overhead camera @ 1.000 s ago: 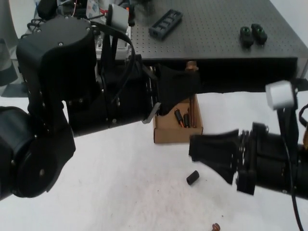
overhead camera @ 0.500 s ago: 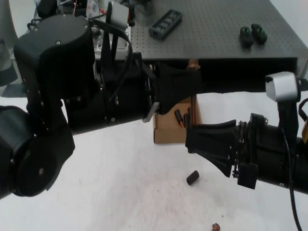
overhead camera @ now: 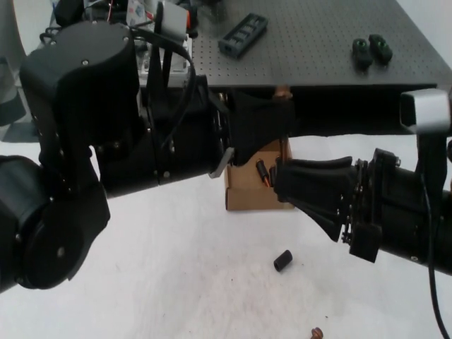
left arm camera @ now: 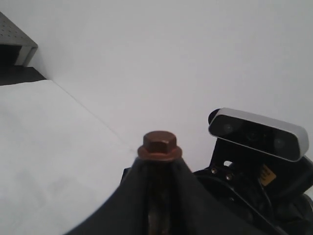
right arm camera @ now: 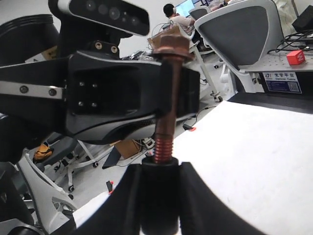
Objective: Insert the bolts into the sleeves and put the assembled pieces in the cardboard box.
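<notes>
My left gripper (overhead camera: 272,121) is shut on a copper bolt (overhead camera: 282,92), held upright with its hex head (left arm camera: 159,145) up, above the cardboard box (overhead camera: 247,192). In the right wrist view the bolt (right arm camera: 166,93) hangs from the left gripper (right arm camera: 127,93), and its threaded end meets the top of a black sleeve (right arm camera: 159,196). My right gripper (right arm camera: 159,171) is shut on that sleeve. In the high view the right gripper (overhead camera: 280,176) sits just under the bolt, over the box's right side. Its fingers hide the sleeve there.
Assembled pieces (overhead camera: 264,173) lie in the box. A loose black sleeve (overhead camera: 282,260) and a loose bolt (overhead camera: 316,332) lie on the white cloth in front. Behind stands a raised perforated bench (overhead camera: 318,35) with a black tray (overhead camera: 242,33) and two black parts (overhead camera: 371,51).
The right gripper has risen with the sleeve, from by the box's front edge to right under the bolt. The left arm has kept still.
</notes>
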`<action>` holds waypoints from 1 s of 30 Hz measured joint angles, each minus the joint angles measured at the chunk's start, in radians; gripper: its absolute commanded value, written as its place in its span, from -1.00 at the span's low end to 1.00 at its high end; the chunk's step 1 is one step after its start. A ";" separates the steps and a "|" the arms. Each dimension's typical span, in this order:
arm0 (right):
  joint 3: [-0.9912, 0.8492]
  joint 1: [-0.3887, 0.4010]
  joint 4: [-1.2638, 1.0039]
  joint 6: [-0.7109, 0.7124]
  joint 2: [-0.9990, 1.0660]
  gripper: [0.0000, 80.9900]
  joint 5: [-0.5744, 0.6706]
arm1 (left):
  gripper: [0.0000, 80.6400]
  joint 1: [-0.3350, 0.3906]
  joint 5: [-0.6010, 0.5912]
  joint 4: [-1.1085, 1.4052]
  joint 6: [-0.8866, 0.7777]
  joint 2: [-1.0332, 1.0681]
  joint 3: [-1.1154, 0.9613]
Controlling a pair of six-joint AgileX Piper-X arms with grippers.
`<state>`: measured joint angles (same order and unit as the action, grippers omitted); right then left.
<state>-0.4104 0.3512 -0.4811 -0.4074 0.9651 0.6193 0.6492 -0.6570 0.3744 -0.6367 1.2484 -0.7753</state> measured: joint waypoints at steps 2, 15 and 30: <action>0.000 0.000 -0.009 0.000 0.000 -0.96 0.000 | -0.89 0.000 -0.012 0.006 0.000 0.000 0.000; -0.050 -0.047 -0.078 0.229 0.039 -0.96 -0.265 | 0.15 0.000 0.011 -0.065 0.037 0.000 0.000; -0.609 -0.138 0.223 0.329 0.658 -0.96 -0.425 | 0.15 0.000 0.119 -0.405 0.336 0.003 0.000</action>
<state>-1.0197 0.2129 -0.2581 -0.0782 1.6236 0.1939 0.6492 -0.5376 -0.0305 -0.3008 1.2510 -0.7753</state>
